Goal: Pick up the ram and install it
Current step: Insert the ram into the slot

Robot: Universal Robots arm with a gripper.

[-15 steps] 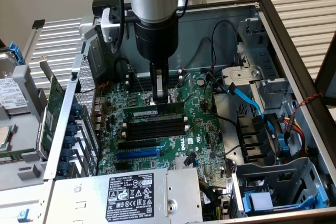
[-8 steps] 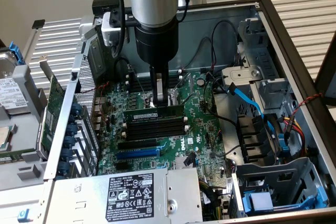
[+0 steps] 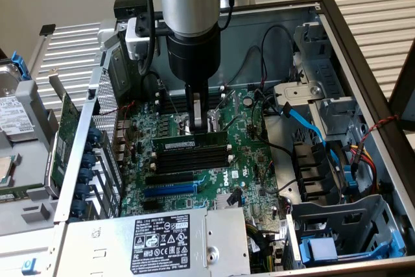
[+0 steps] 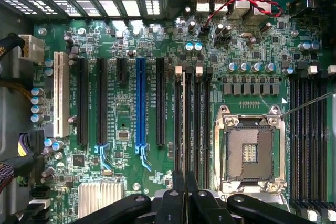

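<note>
**A:** Where's the ram?

**B:** The ram [image 3: 190, 139] stands on its long edge. The tool [image 3: 196, 128] is clamped on its top edge, right over the slots [image 3: 191, 160].

**A:** How to seat it well?

**B:** I'd say hold the stick square to one slot and level end to end, then press straight down, evenly. It's thin, flat green board, probably stiff but brittle. The slots are long, hard black plastic. In the exterior view, a blue slot [image 3: 170, 189] lies at six o'clock of them.

Green ram [image 3: 207, 139], blue slot [image 4: 140, 103], green motherboard [image 4: 131, 35].
</note>
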